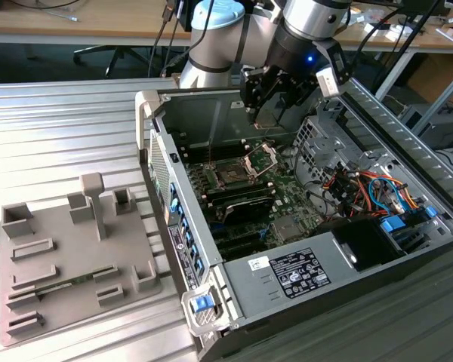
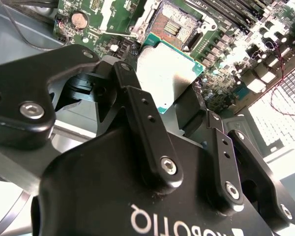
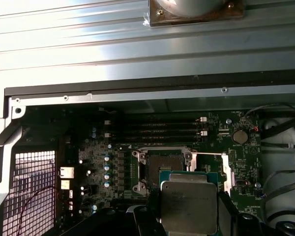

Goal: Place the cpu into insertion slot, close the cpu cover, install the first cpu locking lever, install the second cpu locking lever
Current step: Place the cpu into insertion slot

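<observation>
The cpu (image 2: 162, 73) is held by the gripper (image 2: 163, 96). The two black fingers (image 2: 137, 105) are clamped on two opposite edges of the cpu, and its silvery top is seen in both wrist views. In the exterior view the gripper is seen above the open computer case (image 1: 287, 279), which is laid on its side on the ribbed metal worktop (image 1: 75, 113). The cpu is carried in the air over the motherboard (image 1: 287, 200), near the insertion slot (image 3: 164, 164) but apart from it. The insertion slot is seen dark and unfilled inside its metal frame. The cpu cover (image 1: 260, 157) is raised on its hinge and stands tilted at one side of the slot, so the slot is not covered. A grey tray (image 1: 60, 249) with several upright holders is placed on the worktop beside the case, toward the worktop's edge at the exterior view's left, well apart from the gripper.
</observation>
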Motion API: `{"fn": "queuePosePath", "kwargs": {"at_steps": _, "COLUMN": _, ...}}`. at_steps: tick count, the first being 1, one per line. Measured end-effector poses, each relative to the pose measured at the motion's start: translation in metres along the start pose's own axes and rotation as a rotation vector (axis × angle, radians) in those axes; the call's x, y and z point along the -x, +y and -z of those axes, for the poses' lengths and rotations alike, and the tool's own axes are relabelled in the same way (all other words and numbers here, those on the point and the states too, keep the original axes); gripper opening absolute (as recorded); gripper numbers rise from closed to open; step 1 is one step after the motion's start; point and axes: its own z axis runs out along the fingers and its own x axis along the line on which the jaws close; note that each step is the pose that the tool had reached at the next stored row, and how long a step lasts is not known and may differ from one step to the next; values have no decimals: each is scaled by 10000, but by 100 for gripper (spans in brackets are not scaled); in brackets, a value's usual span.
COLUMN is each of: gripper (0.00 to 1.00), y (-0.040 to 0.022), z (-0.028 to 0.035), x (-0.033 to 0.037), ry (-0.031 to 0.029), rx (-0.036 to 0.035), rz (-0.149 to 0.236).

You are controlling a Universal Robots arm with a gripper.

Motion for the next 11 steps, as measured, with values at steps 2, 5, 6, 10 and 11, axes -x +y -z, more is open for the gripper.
{"fn": "queuePosePath", "kwargs": {"at_steps": 2, "gripper": 55, "y": -1, "z": -6, "x": 0, "ry": 0, "rx": 0, "rz": 0}}
{"fn": "queuePosePath", "kwargs": {"at_steps": 5, "gripper": 55, "y": -1, "z": -14, "x": 0, "ry": 0, "rx": 0, "rz": 0}}
{"fn": "queuePosePath", "kwargs": {"at_steps": 6, "gripper": 55, "y": -1, "z": -15, "x": 0, "ry": -1, "rx": 0, "rz": 0}}
{"fn": "queuePosePath", "kwargs": {"at_steps": 10, "gripper": 55, "y": -2, "z": -24, "x": 0, "ry": 0, "rx": 1, "rz": 0}}
{"fn": "queuePosePath", "kwargs": {"at_steps": 11, "gripper": 55, "y": -2, "z": -25, "x": 0, "ry": 0, "rx": 0, "rz": 0}}
